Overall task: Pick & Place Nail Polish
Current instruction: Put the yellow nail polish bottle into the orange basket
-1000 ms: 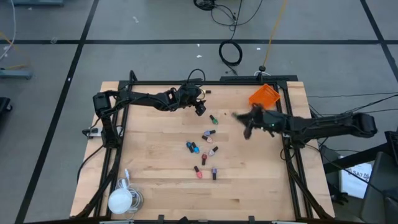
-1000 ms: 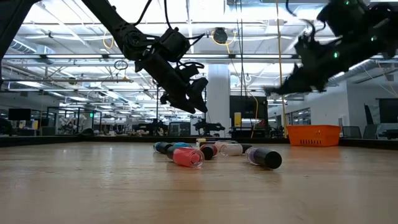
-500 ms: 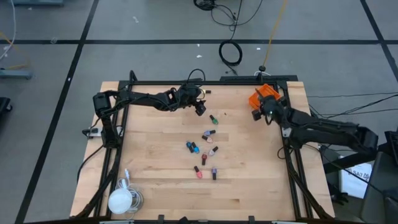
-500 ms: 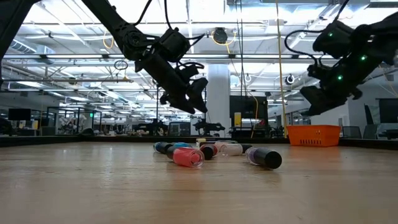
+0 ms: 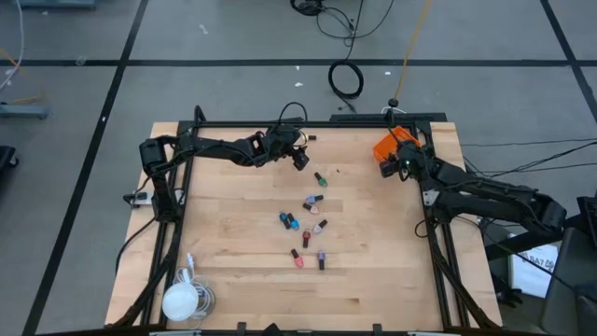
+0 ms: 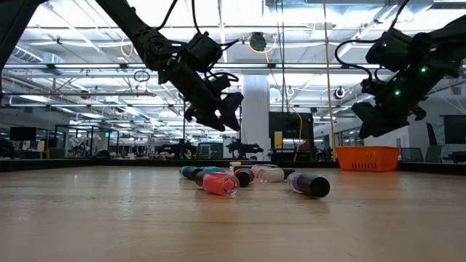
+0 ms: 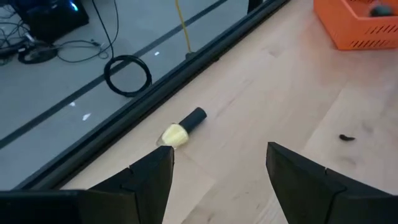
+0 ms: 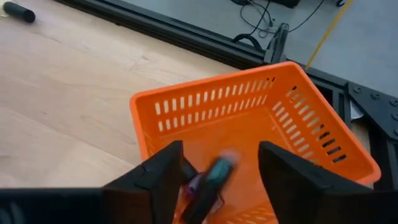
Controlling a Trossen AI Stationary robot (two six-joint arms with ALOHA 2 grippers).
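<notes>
Right wrist view: the right gripper (image 8: 214,177) hangs over the orange slotted plastic bin (image 8: 186,106), its fingers spread apart, and a blurred small bottle with a dark cap (image 8: 214,177) sits between them above the bin floor. It looks released and falling, though the blur leaves that uncertain. At least one more bottle appears to lie in the bin beneath it.

In the high view the bin (image 5: 390,142) stands at the upper right of the wooden table (image 5: 233,280), and the loose nail polish bottles (image 5: 305,229) lie scattered across the middle of the frame, about eight of them. One yellow bottle with a dark cap (image 7: 183,127) lies apart near the table's edge, seen in the left wrist view.

The left gripper (image 5: 299,161) hovers at upper centre, fingers spread and empty, near the green bottle (image 5: 319,177).

By this showing the job is well short of finished: a few bottles are binned and most remain on the table.
</notes>
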